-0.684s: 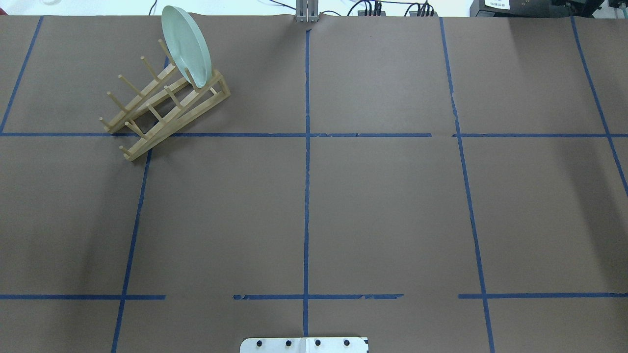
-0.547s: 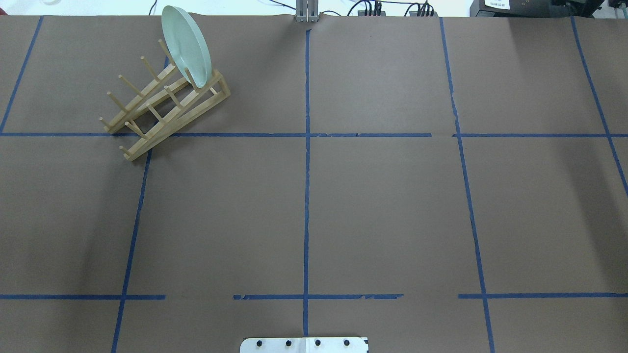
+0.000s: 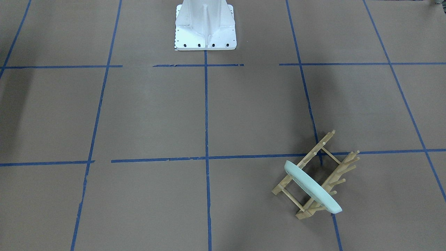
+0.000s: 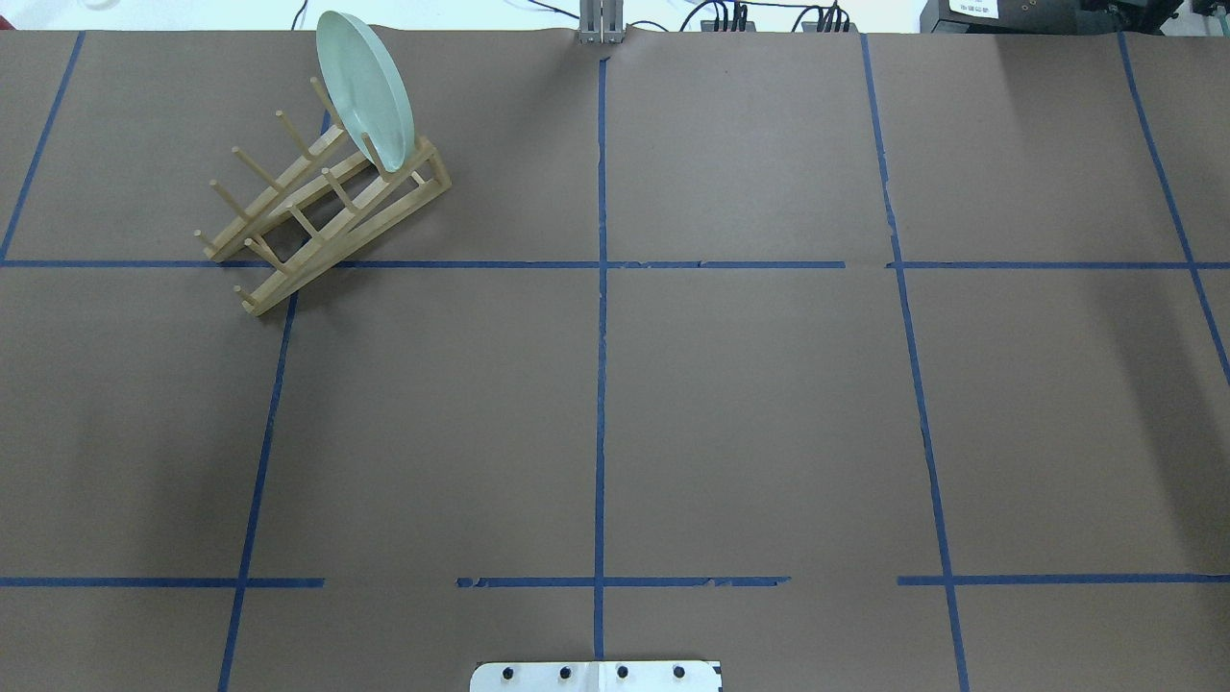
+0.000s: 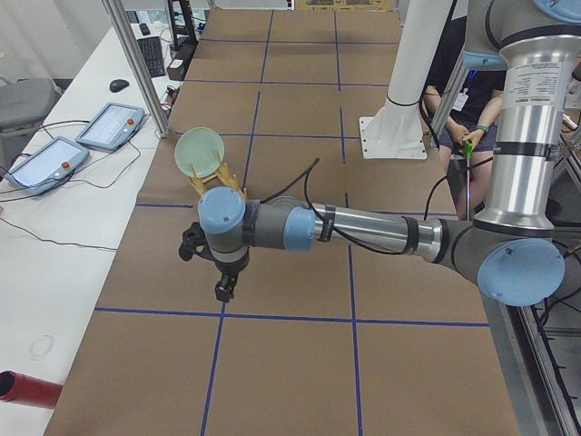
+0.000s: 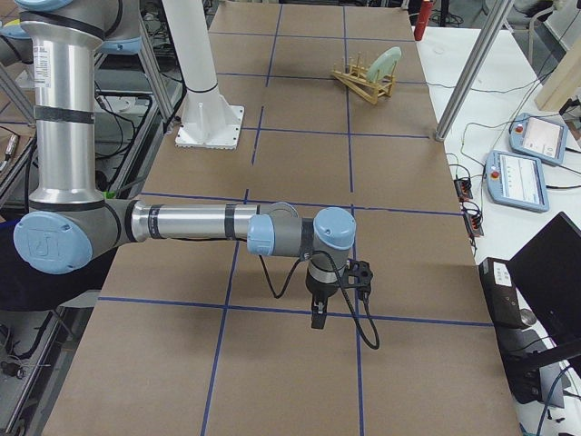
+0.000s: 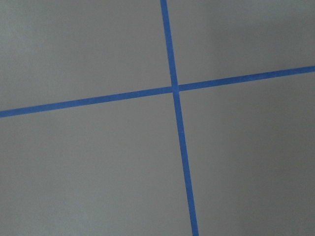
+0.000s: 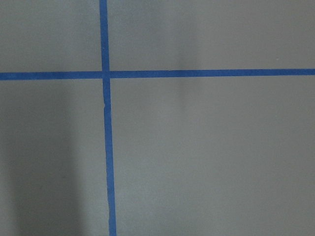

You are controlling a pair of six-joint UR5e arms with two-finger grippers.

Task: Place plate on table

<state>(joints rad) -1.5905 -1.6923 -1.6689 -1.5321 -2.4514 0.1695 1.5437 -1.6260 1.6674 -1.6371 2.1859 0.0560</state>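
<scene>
The pale mint-green plate (image 4: pixel 365 91) stands on edge in the end slot of the wooden peg rack (image 4: pixel 327 207) at the table's far left. It also shows in the front view (image 3: pixel 312 186) and both side views (image 5: pixel 200 153) (image 6: pixel 386 62). The brown table (image 4: pixel 750 404) has blue tape lines. My left gripper (image 5: pixel 222 289) hangs above the table, short of the rack, seen only in the left side view. My right gripper (image 6: pixel 316 318) hangs far from the rack, seen only in the right side view. I cannot tell whether either is open or shut. Both wrist views show only table and tape.
The white robot base (image 3: pixel 205 24) stands at the table's near middle edge. The rack (image 3: pixel 334 167) lies askew across a tape crossing. Tablets (image 5: pixel 109 123) and cables lie on the white bench beyond the far edge. A person stands behind the robot (image 5: pixel 477 100).
</scene>
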